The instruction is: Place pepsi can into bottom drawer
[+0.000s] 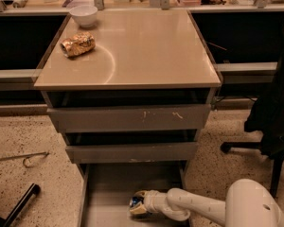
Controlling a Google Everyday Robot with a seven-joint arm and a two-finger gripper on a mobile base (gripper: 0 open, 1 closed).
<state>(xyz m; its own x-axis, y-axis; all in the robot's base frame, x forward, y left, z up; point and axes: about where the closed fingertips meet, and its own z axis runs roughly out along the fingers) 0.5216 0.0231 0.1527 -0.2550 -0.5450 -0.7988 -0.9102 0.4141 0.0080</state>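
Observation:
The bottom drawer (106,193) stands pulled out below the cabinet, a grey shallow tray with thin side walls. The pepsi can (135,202), blue with a silver end, lies low inside the drawer near its front middle. My gripper (139,204) reaches in from the right on a white arm and is shut on the pepsi can, holding it at or just above the drawer floor. Whether the can rests on the floor I cannot tell.
Two upper grey drawers (130,118) are shut above. On the beige cabinet top sit a gold foil snack bag (77,44) and a white bowl (83,14). A black office chair (274,108) stands at the right. A black handle (19,205) lies on the speckled floor at left.

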